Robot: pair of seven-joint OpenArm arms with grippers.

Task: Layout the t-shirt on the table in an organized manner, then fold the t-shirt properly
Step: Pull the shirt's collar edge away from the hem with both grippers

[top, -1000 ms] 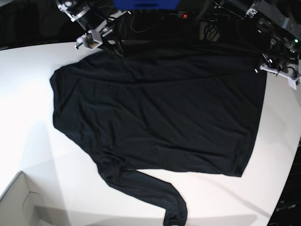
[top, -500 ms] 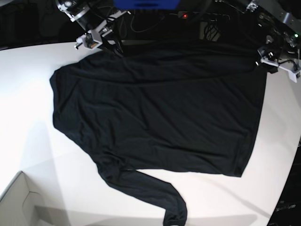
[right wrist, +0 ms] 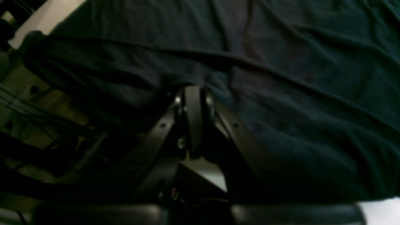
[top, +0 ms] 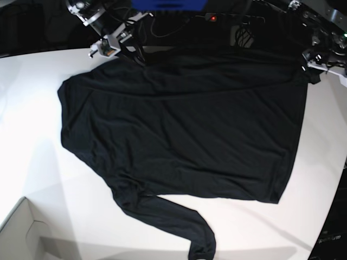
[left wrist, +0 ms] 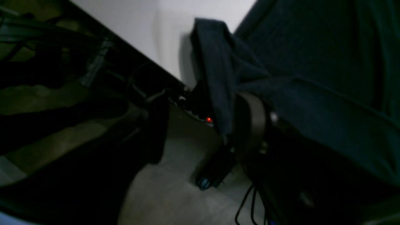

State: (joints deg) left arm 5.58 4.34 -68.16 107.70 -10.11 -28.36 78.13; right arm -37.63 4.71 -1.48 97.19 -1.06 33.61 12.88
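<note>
The black t-shirt point(top: 184, 124) lies spread over the white table point(top: 32, 162), with one long sleeve trailing toward the near edge. At the far left corner of the shirt, my right gripper point(top: 130, 53) is shut on the fabric. The right wrist view shows its fingers point(right wrist: 193, 93) pinched together on a ridge of cloth. My left gripper point(top: 314, 70) hovers at the shirt's far right corner with its jaws open. In the left wrist view a fold of the t-shirt point(left wrist: 215, 78) still drapes against one finger point(left wrist: 250, 122).
A white box corner point(top: 21, 233) sits at the near left. Beyond the far table edge are dark cables, a red light point(top: 213, 18) and a blue object point(top: 168, 4). The table's curved edge runs close by the shirt's right side.
My left gripper has opened and drawn back up and to the right from the shirt's far right corner. The right gripper keeps its hold and has barely moved.
</note>
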